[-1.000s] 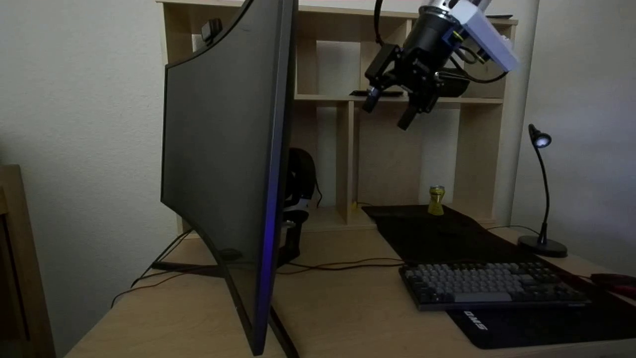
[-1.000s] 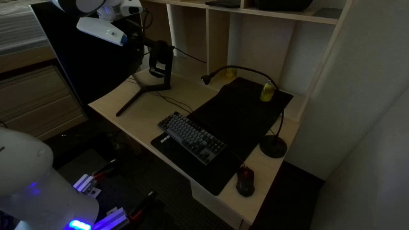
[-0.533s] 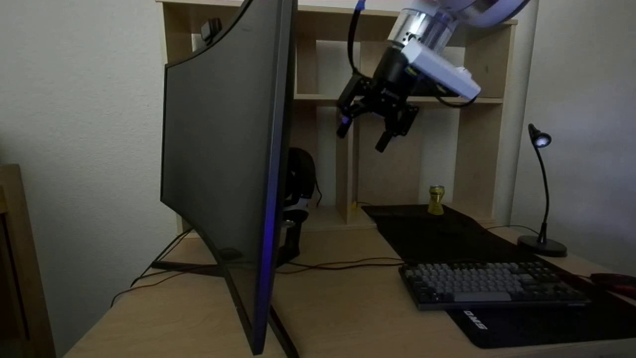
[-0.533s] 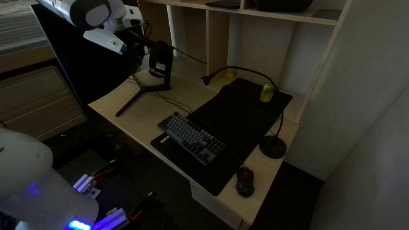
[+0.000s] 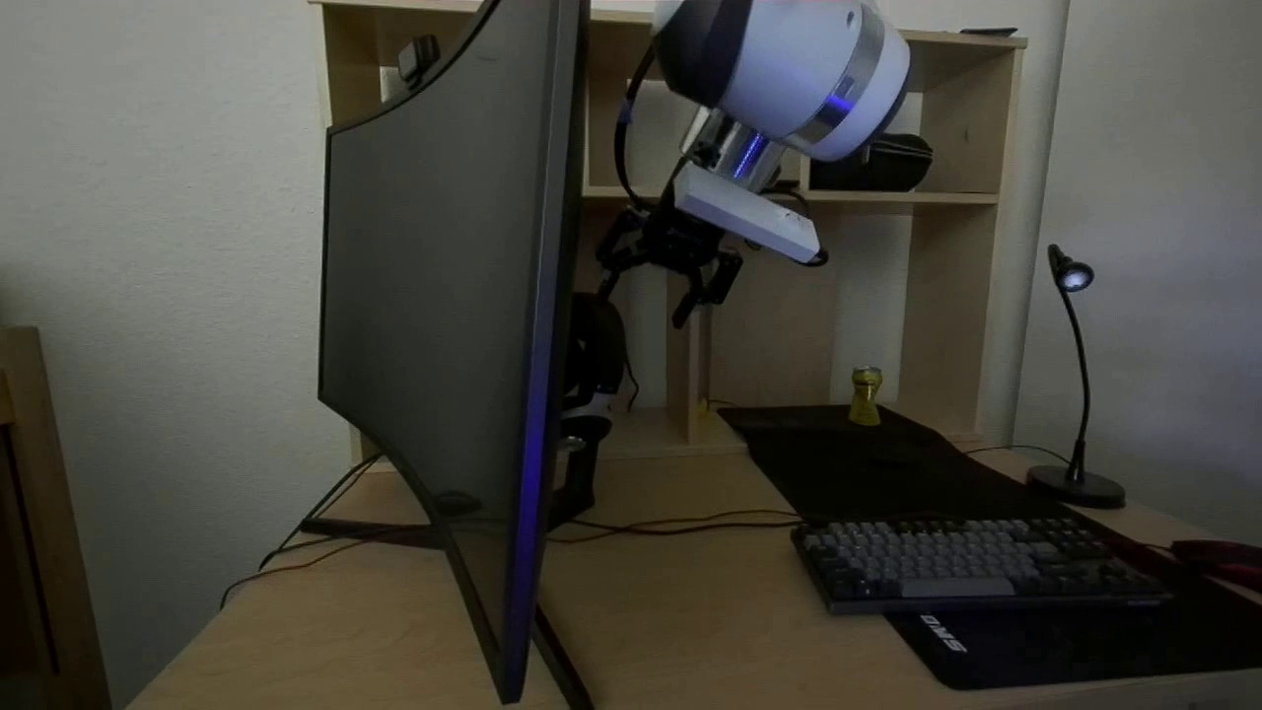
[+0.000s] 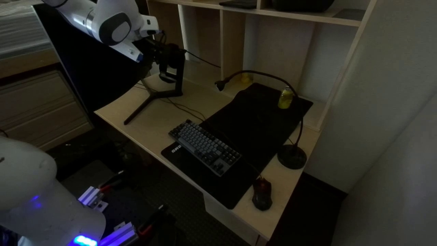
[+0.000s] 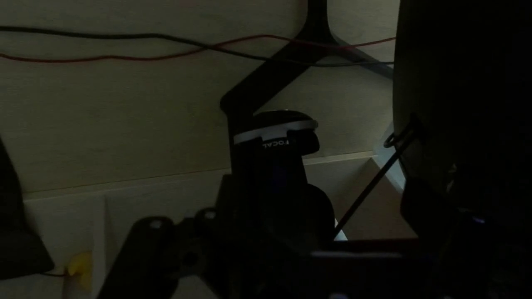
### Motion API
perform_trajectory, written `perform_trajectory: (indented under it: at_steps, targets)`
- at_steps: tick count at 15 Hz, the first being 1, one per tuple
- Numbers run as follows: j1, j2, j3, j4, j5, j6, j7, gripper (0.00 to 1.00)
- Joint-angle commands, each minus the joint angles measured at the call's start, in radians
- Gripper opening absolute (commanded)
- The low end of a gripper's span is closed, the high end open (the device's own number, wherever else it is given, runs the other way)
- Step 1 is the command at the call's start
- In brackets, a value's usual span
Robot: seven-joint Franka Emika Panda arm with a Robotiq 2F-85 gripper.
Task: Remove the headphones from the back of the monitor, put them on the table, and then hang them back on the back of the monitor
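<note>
The black headphones hang behind the monitor, high on its stand. They also show in an exterior view and in the wrist view, dark, with a pale band lettered FOCAL. My gripper is open and tilted down, beside the monitor's back edge. One finger is close to the top of the headphones and the other stands apart to the right. Whether it touches them I cannot tell. In the wrist view the gripper's lower parts are very dark. The table lies below.
A cubby shelf stands behind the table. Cables cross the table by the stand leg. A keyboard lies on a black mat. A yellow can, a lamp and a mouse are farther off.
My arm has moved down and toward the monitor, bringing the open gripper from in front of the shelf to just above and beside the headphones. The headphones look unmoved.
</note>
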Motion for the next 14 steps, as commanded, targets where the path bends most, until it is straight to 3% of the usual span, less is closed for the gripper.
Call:
perform_trajectory:
  at_steps: [1, 3, 6, 9, 14]
  targets:
    - [-0.003, 0.023, -0.004, 0.003, -0.033, 0.032, 0.001, 1.00]
    - [-0.004, 0.095, 0.002, 0.077, 0.025, 0.051, -0.094, 1.00]
    - [-0.018, 0.199, -0.014, 0.182, -0.051, 0.113, -0.166, 1.00]
    - [-0.030, 0.308, -0.034, 0.306, -0.092, 0.102, -0.210, 1.00]
    - [-0.069, 0.437, 0.025, 0.454, -0.052, 0.059, -0.268, 1.00]
